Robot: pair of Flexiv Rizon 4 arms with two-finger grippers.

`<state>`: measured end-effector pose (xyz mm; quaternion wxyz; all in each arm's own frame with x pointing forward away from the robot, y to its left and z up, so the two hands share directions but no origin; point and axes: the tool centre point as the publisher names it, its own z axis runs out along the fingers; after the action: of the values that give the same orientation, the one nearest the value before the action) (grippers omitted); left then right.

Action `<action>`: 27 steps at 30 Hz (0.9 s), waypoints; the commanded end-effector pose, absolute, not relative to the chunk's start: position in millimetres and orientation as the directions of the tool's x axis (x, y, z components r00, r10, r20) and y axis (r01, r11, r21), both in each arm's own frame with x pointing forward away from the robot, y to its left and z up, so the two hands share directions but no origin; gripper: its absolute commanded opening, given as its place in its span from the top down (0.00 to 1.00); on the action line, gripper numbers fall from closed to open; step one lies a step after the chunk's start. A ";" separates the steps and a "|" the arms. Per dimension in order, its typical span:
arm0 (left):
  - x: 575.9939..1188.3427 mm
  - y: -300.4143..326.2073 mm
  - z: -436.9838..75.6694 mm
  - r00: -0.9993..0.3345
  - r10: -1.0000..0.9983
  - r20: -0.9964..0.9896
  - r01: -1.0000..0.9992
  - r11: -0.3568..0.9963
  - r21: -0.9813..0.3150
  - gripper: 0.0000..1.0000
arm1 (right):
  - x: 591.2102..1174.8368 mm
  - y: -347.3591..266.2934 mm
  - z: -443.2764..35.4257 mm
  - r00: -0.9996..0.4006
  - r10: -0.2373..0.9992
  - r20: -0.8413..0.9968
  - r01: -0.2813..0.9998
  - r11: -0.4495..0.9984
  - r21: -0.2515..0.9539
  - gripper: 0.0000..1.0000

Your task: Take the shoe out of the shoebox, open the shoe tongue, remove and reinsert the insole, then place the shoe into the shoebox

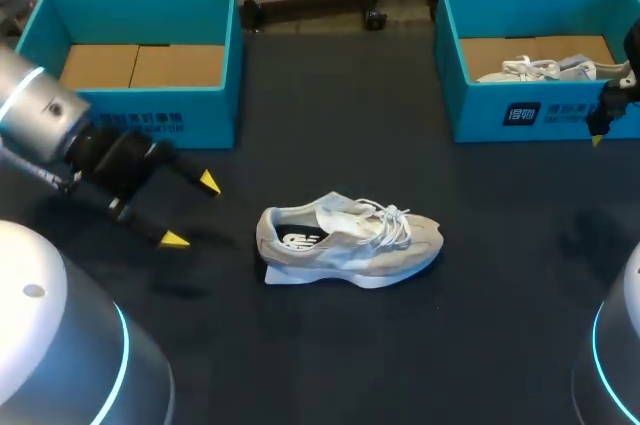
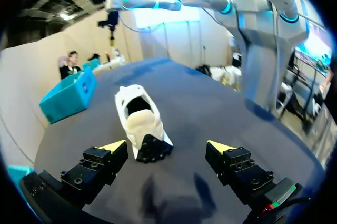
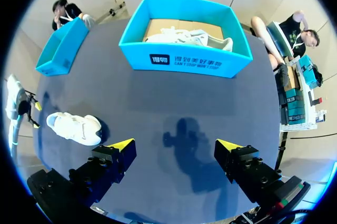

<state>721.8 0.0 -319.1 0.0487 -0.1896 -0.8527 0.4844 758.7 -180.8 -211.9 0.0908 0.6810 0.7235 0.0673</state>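
A pale grey-and-white shoe (image 1: pixel 350 240) lies on its sole in the middle of the dark table, toe to the right, laces loose. My left gripper (image 1: pixel 192 211) hovers open just left of its heel. In the left wrist view the shoe (image 2: pixel 141 126) sits ahead of the open left gripper (image 2: pixel 167 147), heel nearest, touching neither finger. My right gripper (image 3: pixel 176 145) is open and empty high above the table, short of the right teal shoebox (image 3: pixel 184 60); in the head view the right gripper (image 1: pixel 603 120) hangs at that shoebox's (image 1: pixel 470 105) right front corner. The shoe (image 3: pixel 76 127) lies far off beside it.
A second white shoe (image 1: pixel 545 68) lies inside the right shoebox. At the back left stands another teal shoebox (image 1: pixel 210 110) showing only its cardboard bottom. Bare dark table surrounds the shoe in the middle.
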 end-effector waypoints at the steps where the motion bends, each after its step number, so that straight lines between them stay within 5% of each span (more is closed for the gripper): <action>1: 717.5 3.9 -330.9 -0.984 0.105 -0.144 0.168 0.286 -0.943 0.00 | 758.5 -180.6 -212.6 -0.056 0.998 -0.038 0.973 0.063 0.222 0.00; 27: 727.3 -18.7 -362.5 -0.997 -0.053 -0.053 0.035 0.296 -0.954 0.00 | 758.5 -180.6 -212.6 -0.056 0.998 -0.038 0.973 0.063 0.222 0.00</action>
<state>728.7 -7.9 -356.1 -0.0196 -0.0077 -0.8028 0.5958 758.6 -180.7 -212.0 0.0908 0.6810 0.7235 0.0673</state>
